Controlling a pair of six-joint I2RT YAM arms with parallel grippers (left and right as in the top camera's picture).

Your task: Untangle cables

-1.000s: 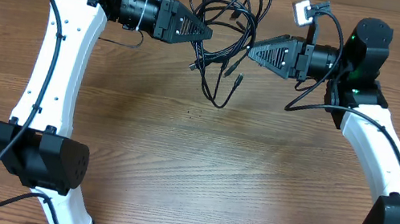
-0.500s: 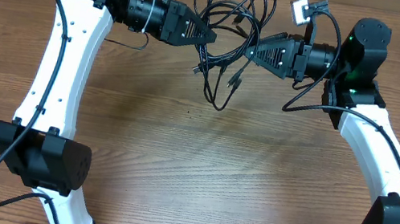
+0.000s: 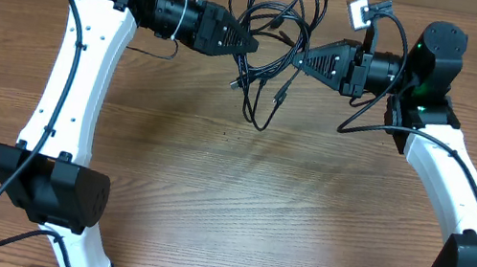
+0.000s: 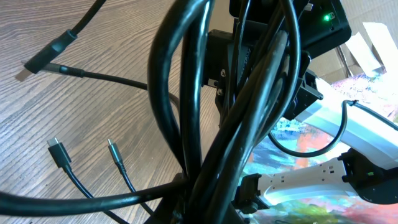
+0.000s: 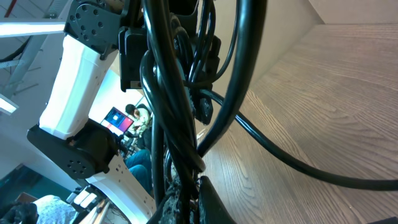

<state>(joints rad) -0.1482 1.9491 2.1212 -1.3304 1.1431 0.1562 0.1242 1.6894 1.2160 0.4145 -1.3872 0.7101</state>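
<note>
The cables (image 3: 278,14) are a tangle of thin black cords held up between both arms at the table's far side, with loops behind and plug ends (image 3: 276,93) dangling toward the wood. My left gripper (image 3: 254,47) comes in from the left and is shut on the bundle. My right gripper (image 3: 295,62) comes in from the right and is shut on strands of it. In the left wrist view the cables (image 4: 186,112) fill the frame above my gripper (image 4: 208,208), and two plug ends (image 4: 59,151) hang lower left. In the right wrist view cables (image 5: 163,118) run down into the gripper (image 5: 189,199).
The brown wooden table (image 3: 237,201) stretches out in front of the arms. Each arm carries a thicker black wire of its own (image 3: 368,116) and a small white camera box (image 3: 360,14). The arm bases (image 3: 45,184) stand at the near corners.
My right gripper has closed onto the cables. The left gripper has moved slightly right and toward the front with the bundle, which has shifted a little.
</note>
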